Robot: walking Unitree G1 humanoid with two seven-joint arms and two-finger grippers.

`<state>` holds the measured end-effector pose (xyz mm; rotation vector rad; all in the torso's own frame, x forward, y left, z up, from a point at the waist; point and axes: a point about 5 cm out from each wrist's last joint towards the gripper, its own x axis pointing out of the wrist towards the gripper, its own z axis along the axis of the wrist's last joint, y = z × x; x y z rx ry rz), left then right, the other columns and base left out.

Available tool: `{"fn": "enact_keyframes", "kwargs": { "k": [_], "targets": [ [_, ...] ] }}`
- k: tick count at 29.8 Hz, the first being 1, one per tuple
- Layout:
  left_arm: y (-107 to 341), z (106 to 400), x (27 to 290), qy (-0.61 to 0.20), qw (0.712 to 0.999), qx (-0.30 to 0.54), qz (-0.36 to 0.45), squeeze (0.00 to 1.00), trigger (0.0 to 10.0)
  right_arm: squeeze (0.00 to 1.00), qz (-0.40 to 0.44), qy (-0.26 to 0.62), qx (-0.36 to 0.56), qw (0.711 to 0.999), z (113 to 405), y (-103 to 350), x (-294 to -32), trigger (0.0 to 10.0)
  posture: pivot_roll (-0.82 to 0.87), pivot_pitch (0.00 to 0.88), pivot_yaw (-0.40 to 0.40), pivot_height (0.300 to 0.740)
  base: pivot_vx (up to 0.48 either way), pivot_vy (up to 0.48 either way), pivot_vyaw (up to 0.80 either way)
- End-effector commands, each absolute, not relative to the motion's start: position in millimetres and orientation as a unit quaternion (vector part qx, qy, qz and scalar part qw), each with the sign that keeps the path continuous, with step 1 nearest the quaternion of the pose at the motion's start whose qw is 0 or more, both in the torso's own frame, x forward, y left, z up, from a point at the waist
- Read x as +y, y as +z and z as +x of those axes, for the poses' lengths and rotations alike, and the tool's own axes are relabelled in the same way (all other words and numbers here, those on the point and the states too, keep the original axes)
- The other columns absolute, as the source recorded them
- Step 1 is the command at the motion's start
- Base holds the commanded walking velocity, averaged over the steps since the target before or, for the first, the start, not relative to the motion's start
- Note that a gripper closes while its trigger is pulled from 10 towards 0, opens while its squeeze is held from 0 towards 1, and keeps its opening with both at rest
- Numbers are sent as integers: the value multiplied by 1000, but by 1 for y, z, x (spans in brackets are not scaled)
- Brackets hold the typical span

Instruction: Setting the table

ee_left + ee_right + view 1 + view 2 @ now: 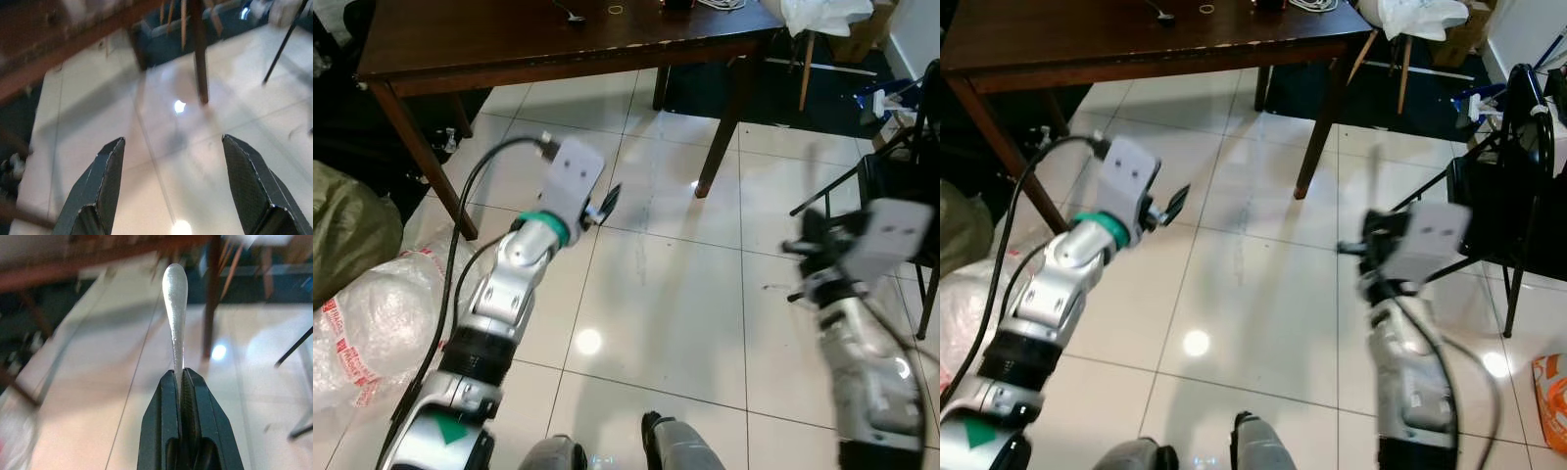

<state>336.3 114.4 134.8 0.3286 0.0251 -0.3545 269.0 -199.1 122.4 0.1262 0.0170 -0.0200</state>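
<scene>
A dark wooden table (pixel 509 39) stands ahead of me over a white tiled floor. My left gripper (pixel 607 201) is raised in front of the table, below its edge. In the left wrist view its fingers (pixel 105 186) stand wide apart with nothing between them. My right gripper (pixel 1351 247) is held up to the right, blurred in the eye views. In the right wrist view it (pixel 178 374) is shut on the silver handle of a piece of cutlery (pixel 176 308), which points toward the table leg. The cutlery's working end is hidden.
A small dark object (pixel 573 15) and a yellow ring (pixel 615 10) lie on the tabletop. A white bag (pixel 818 12) sits by its right corner. A black chair (pixel 901 176) stands at the right. Plastic wrapping (pixel 362 323) and an olive bag (pixel 342 225) lie on the left.
</scene>
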Motion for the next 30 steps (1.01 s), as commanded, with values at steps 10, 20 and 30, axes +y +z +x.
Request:
{"fn": "enact_keyframes", "kwargs": {
  "k": [10,20,30],
  "targets": [
    [24,285,177,-86,953,200,210,0,10000,0,33,43,214,975,231,5,-176,10000,47,61,2,740,0,0,0],
    [-40,222,221,-42,924,353,144,0,10000,0,8,18,322,947,183,-50,-191,10000,60,60,-50,740,0,0,0],
    [-53,206,215,-83,909,357,201,0,10000,0,-45,41,318,946,175,-64,-180,10000,67,60,-61,740,0,0,0]
  ]
}}
